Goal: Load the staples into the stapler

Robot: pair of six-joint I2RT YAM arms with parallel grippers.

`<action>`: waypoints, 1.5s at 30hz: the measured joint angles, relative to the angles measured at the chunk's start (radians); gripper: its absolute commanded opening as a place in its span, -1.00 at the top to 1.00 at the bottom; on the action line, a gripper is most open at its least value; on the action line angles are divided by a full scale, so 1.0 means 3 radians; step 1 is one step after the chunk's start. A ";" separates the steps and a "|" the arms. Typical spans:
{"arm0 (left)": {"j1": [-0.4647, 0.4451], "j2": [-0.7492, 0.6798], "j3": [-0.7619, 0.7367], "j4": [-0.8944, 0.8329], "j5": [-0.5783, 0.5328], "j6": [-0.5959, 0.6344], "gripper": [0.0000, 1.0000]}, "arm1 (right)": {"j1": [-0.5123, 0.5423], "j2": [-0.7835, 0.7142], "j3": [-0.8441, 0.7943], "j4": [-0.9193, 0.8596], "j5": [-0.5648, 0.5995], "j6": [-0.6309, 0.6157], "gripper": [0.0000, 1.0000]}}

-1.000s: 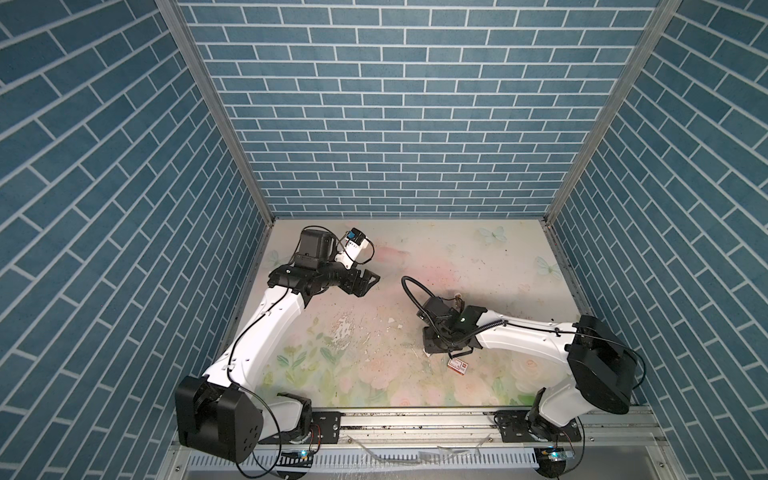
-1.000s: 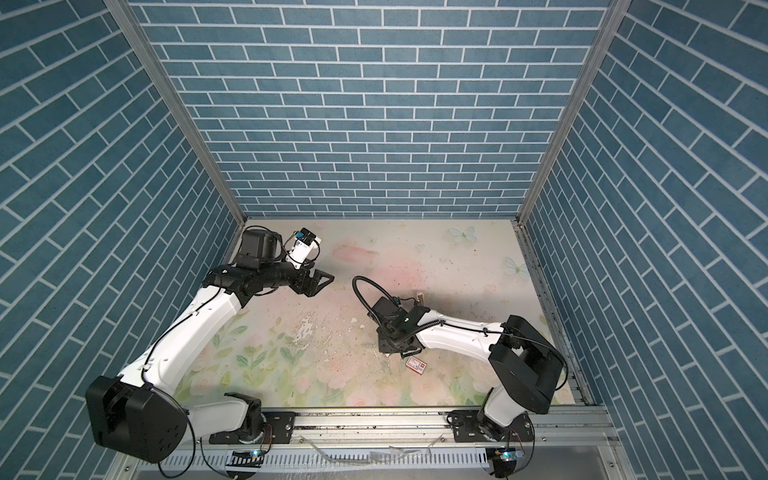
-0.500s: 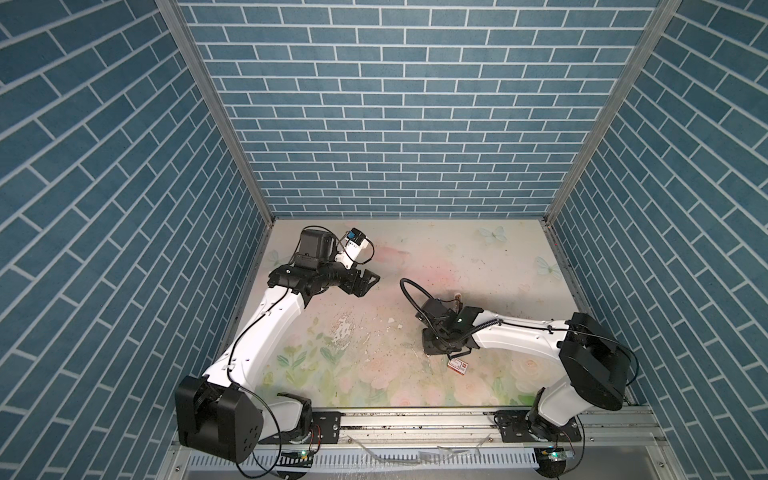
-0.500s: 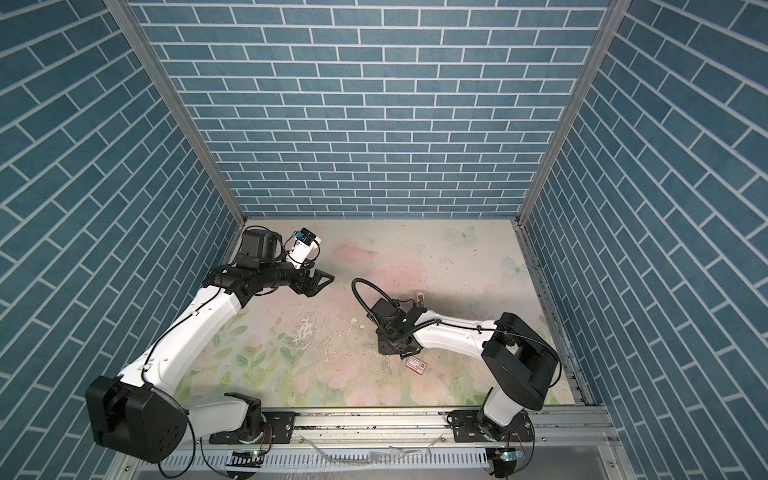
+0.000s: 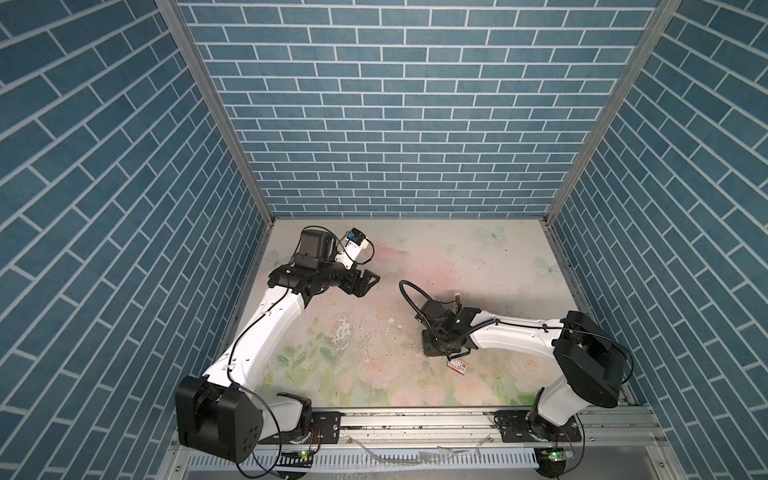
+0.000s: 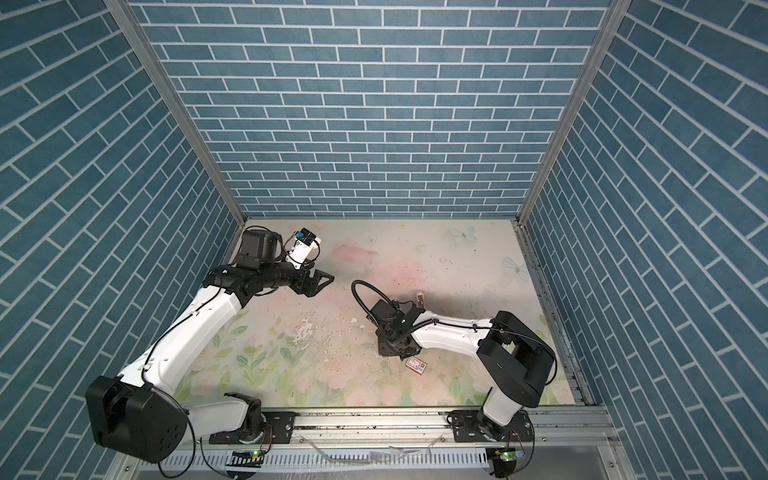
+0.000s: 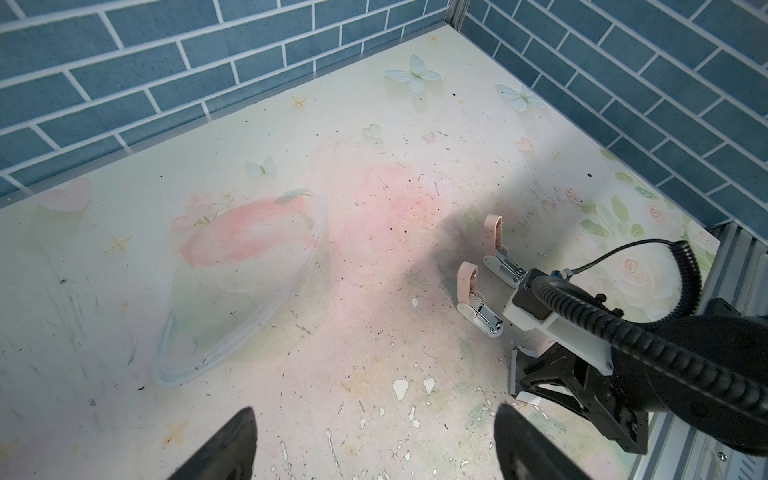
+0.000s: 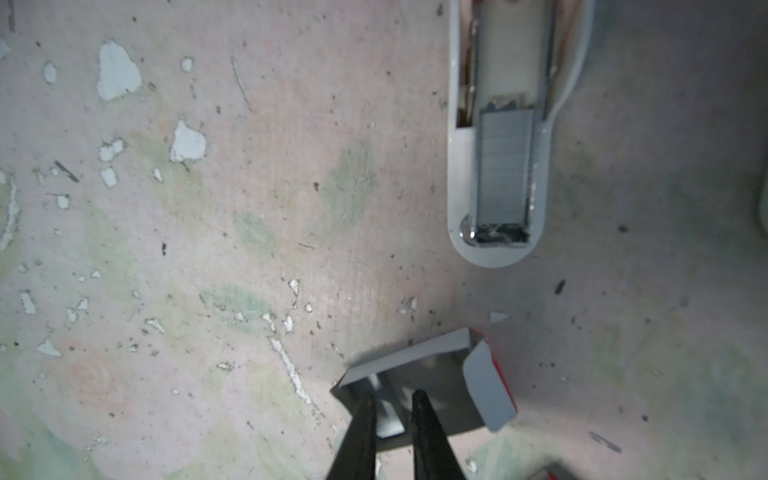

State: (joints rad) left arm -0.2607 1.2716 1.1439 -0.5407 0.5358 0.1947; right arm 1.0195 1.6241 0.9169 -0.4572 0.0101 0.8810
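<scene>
Just short of the white open stapler [image 8: 459, 174], the right pincer [image 8: 394, 395] reaches for a silvery strip of staples [image 8: 390, 424] inside a red cardboard box [image 8: 415, 353]. A second staple strip [image 8: 505, 174] lies in the stapler's channel; beyond, the left pincer [image 7: 374, 413] hangs spread.

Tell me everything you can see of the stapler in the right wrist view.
The stapler lies flat on the table, opened, its metal channel facing up. The pale grey plastic base ends in a rounded nose. A silvery strip of staples sits in the channel toward the nose, a white part behind it. Its rear is out of frame. Only the table touches it; the right gripper and the open cardboard box lie clear of its nose.
</scene>
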 measured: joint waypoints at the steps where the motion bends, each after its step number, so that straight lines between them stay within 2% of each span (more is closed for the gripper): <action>1: 0.0000 0.0000 0.0000 0.0000 0.0000 0.0001 -0.81 | 0.0000 0.0003 -0.0011 0.0017 -0.0011 0.0000 0.62; 20: 0.0001 0.0000 -0.0034 0.0005 -0.0008 0.0000 -0.81 | 0.0000 0.0072 -0.0100 0.0294 -0.0160 -0.0001 0.58; 35: 0.0001 0.0000 -0.0038 0.0005 -0.0010 0.0000 -0.81 | 0.0004 0.0125 -0.0027 0.0200 -0.0127 -0.0088 0.58; 45: 0.0001 0.0000 -0.0038 0.0005 -0.0013 0.0001 -0.81 | 0.0088 0.0212 0.0116 0.0022 0.0028 -0.0168 0.59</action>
State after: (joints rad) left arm -0.2604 1.2716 1.1324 -0.5392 0.5320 0.1951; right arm 1.0458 1.6878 0.9516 -0.4507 0.0185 0.8307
